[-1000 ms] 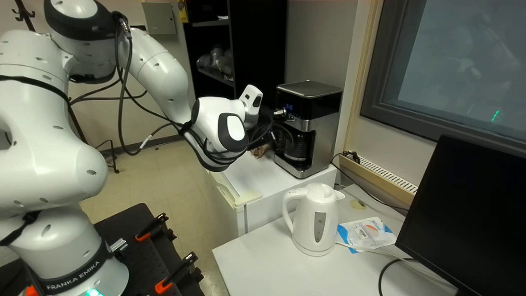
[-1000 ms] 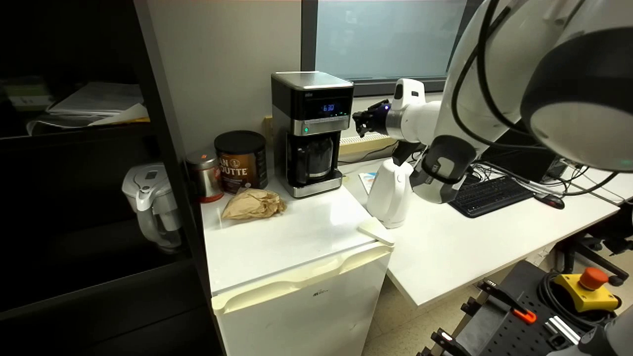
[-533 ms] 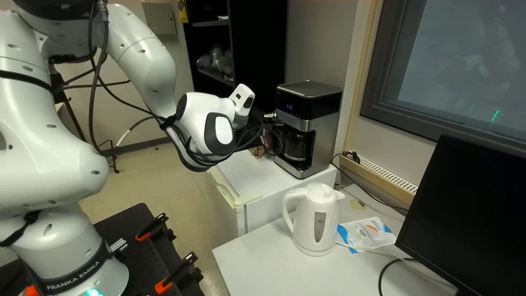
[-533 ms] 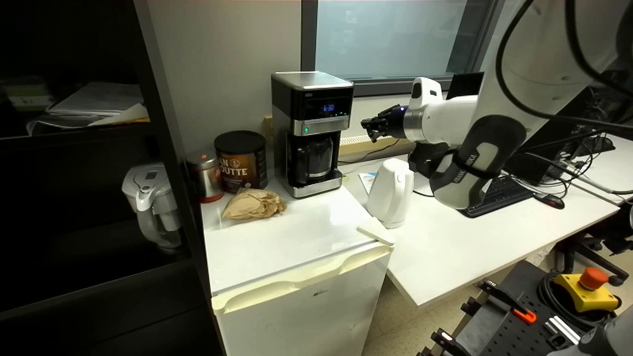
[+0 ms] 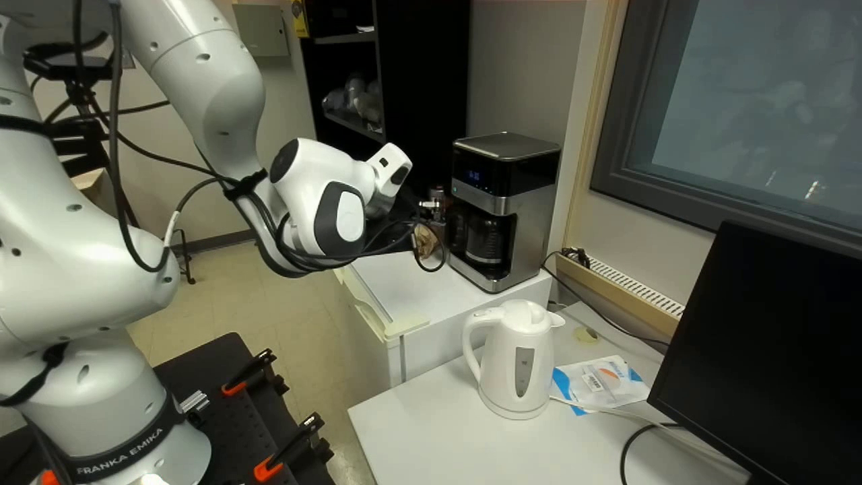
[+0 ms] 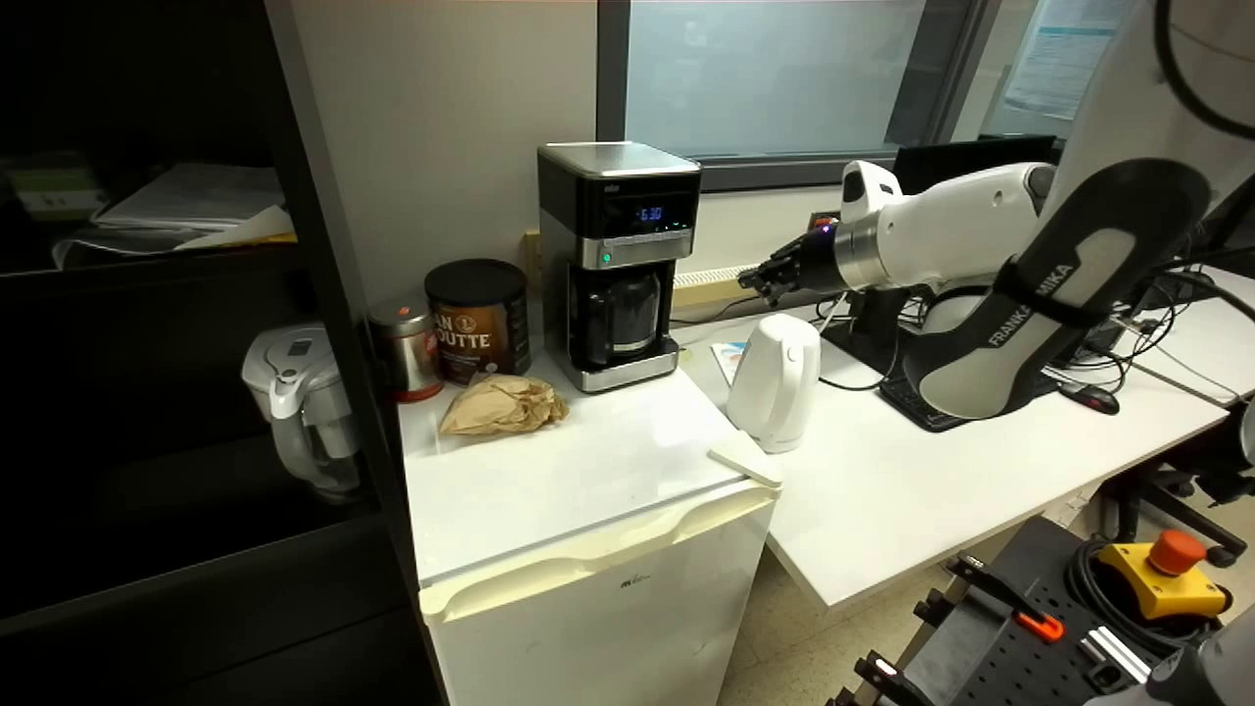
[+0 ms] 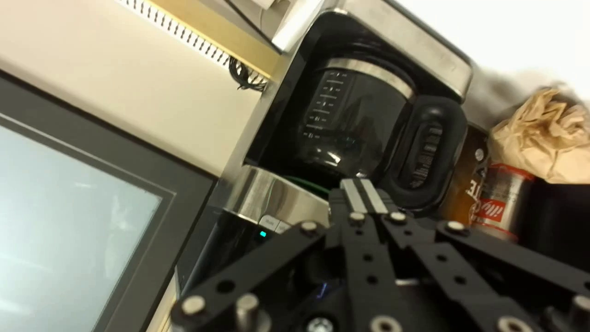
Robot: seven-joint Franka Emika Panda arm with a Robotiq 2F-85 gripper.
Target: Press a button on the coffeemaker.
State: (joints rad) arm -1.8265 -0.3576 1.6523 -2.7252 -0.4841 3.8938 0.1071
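Hovering right of coffeemaker (image 6: 632, 251) in exterior view, gripper (image 7: 362, 190) closed, empty. Coffeemaker on far end of fridge (image 6: 578, 480), green light (image 6: 607, 258) lit: press likely done; next move: back away.

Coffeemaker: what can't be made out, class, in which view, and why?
- Display, wrist view: mostly hidden behind the gripper; only a blue stroke shows.
- Buttons, wrist view: their lettering is too small and blurred to read.
- Carafe, wrist view: too dark to tell whether it holds coffee.
- Back of the coffeemaker, all three views: its own body hides it.
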